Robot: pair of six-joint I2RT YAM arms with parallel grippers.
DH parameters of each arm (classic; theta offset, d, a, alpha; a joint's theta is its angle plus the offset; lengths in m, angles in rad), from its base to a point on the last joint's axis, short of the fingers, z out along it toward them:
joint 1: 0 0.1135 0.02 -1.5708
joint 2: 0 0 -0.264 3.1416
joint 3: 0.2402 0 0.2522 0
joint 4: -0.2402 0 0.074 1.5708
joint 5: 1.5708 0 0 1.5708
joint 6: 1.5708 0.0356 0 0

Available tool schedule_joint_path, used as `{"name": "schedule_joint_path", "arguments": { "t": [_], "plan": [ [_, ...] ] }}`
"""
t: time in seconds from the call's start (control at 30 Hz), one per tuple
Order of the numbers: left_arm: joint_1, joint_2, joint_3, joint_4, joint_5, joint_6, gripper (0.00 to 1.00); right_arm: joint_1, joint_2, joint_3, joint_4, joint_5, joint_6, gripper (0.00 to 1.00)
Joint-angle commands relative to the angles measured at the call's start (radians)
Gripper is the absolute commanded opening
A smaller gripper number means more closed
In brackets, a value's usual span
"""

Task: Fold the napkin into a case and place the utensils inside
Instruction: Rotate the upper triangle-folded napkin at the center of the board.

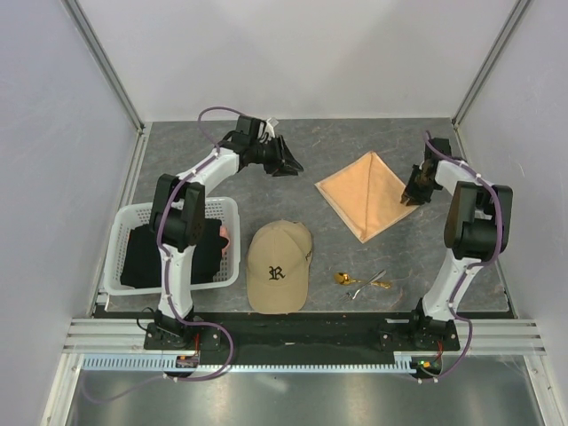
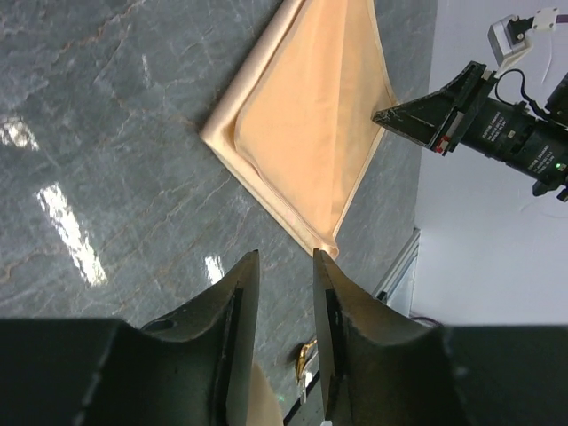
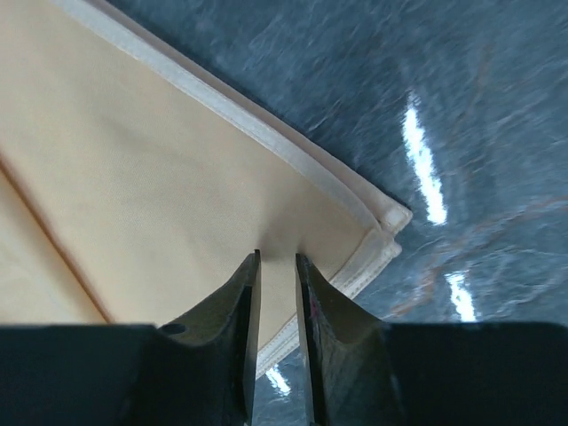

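Where the napkin point(image 1: 368, 195) lies, white walls point(image 1: 311, 53) ring the grey table point(image 1: 328, 257).

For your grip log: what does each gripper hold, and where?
Left gripper: nothing. Right gripper: tips on the napkin near a corner; a pinch cannot be confirmed.

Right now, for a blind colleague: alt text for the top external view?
A folded peach-orange napkin lies on a grey table, the right gripper at its right corner. The left gripper hovers at the back left; utensils, a tan cap and a white basket sit nearer the arm bases.
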Motion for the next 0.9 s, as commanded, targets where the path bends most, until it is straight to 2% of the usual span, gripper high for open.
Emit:
{"name": "schedule_joint_path", "arguments": {
  "t": [0.0, 0.1, 0.2, 0.27, 0.33, 0.5, 0.73, 0.87],
  "plan": [
    [-0.015, 0.052, 0.077, 0.027, 0.0, -0.038, 0.4, 0.032, -0.003, 0.12, -0.105, 0.145, -0.08, 0.34],
    [-0.018, 0.021, 0.035, 0.027, -0.029, -0.046, 0.42, 0.115, -0.084, 0.142, -0.171, 0.208, -0.098, 0.49],
    [-0.026, 0.023, 0.027, 0.021, -0.029, -0.06, 0.43, 0.225, -0.173, 0.136, -0.202, 0.232, -0.124, 0.59],
    [-0.027, 0.014, 0.021, 0.004, -0.046, -0.064, 0.43, 0.291, -0.178, 0.146, -0.233, 0.226, -0.149, 0.63],
    [-0.035, -0.005, 0.003, 0.002, -0.064, -0.08, 0.43, 0.355, -0.182, 0.153, -0.236, 0.18, -0.169, 0.63],
    [-0.038, -0.025, -0.002, -0.022, -0.087, -0.106, 0.41, 0.503, -0.126, 0.175, -0.25, 0.208, -0.198, 0.62],
    [-0.04, -0.045, -0.022, -0.028, -0.083, -0.112, 0.4, 0.596, -0.047, 0.212, -0.245, 0.228, -0.216, 0.63],
    [-0.038, -0.048, -0.023, -0.031, -0.08, -0.123, 0.39, 0.635, -0.04, 0.18, -0.236, 0.223, -0.222, 0.63]
  ]
}}
